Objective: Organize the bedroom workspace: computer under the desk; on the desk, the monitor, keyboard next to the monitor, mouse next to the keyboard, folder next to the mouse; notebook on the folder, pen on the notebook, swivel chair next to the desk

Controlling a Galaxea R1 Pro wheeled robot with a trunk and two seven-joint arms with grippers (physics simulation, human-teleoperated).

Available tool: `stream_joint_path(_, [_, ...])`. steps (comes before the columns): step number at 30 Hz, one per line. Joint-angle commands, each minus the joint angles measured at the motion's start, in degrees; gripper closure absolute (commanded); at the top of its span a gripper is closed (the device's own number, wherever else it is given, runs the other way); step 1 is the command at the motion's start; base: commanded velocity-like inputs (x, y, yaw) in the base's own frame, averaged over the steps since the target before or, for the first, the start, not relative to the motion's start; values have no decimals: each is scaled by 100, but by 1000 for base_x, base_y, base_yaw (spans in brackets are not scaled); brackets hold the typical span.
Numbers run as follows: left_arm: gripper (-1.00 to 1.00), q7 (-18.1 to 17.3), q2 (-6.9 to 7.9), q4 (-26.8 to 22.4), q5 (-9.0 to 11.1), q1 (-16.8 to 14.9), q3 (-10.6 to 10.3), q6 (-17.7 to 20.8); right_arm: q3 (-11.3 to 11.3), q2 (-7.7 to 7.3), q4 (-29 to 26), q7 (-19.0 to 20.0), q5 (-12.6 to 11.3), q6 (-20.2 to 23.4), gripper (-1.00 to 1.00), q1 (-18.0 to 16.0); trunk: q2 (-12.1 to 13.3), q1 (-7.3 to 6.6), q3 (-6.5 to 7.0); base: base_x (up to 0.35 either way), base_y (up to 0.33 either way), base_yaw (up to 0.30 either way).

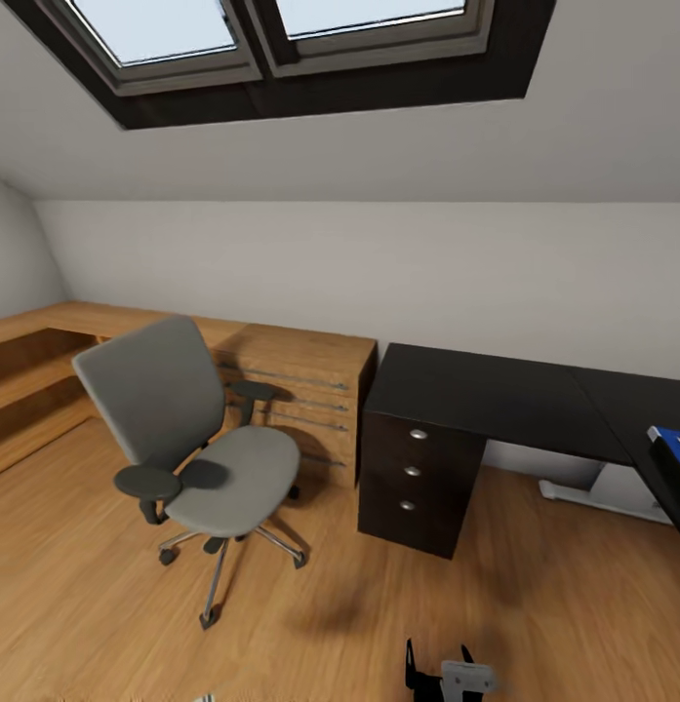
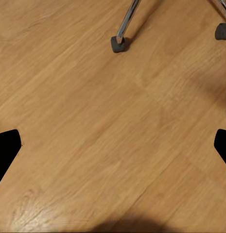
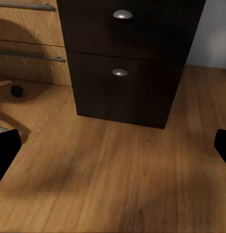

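Swivel chair [image 1: 198,448]: one, empty seat; desk [image 1: 496,395]: one, three knobs; both jaws spread.

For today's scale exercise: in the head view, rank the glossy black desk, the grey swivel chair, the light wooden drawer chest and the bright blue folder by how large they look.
1. Glossy black desk, cut off at the right edge.
2. Grey swivel chair, nearer the camera, so it may look oversized.
3. Light wooden drawer chest, partly hidden behind the chair.
4. Bright blue folder, only a corner in frame, so its rank is unsure.

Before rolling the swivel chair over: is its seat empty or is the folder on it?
Empty: the swivel chair shows a bare grey seat. A blue folder lies on the desk at the right edge.
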Motion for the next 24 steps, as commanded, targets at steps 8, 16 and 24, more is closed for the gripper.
stream_joint_path(8, [-100,46,0,-1,12,-4,-48,-2,56,11,6,-72,-17,-4,-100,-4,-3,0,-58,0,0,217])
stream_joint_path(16, [-100,45,0,0,12,-4,-50,2,59,12,6,-74,-12,1,-100,-4,-3,0,-111,0,0,215])
stream_joint_path(24, [-100,36,0,0,18,-4,-52,2,60,10,6,-74,-11,8,-100,-4,-3,0,-165,0,0,210])
